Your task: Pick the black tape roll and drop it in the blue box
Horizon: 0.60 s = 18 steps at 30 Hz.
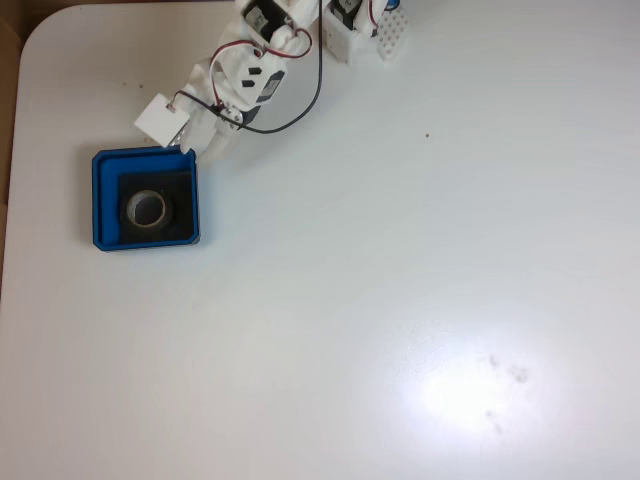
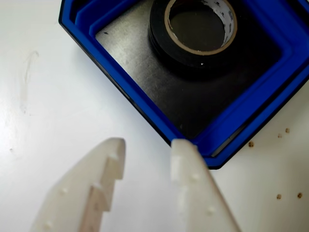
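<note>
The black tape roll [image 1: 146,209] lies flat on the black floor of the blue box [image 1: 100,200] at the table's left in the fixed view. In the wrist view the tape roll [image 2: 159,41] sits in the box's far part, and the blue box [image 2: 145,108] shows its near corner. My gripper [image 1: 197,150] hovers just outside the box's upper right corner. In the wrist view my gripper [image 2: 147,145] is open, its white fingers [image 2: 108,159] apart with nothing between them, the right one just at the box's corner.
The arm's white base and motors [image 1: 345,25] stand at the table's top edge, with a black cable [image 1: 300,110] looping down. The white table's left edge [image 1: 12,150] lies close to the box. A bright glare patch [image 1: 470,390] lies at lower right.
</note>
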Available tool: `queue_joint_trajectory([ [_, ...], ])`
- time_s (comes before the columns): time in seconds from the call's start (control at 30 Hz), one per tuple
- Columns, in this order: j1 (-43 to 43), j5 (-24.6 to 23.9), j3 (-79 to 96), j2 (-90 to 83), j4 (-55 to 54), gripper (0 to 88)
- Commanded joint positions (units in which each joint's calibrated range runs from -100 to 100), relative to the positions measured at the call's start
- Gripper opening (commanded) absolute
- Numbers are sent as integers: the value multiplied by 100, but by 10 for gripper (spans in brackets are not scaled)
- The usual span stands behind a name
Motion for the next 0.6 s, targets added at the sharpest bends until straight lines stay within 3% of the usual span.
queue_joint_trajectory([
  [0.0, -20, 7, 934, -1104, -232, 55],
  [0.57, -20, 7, 3980, -4733, -224, 71],
])
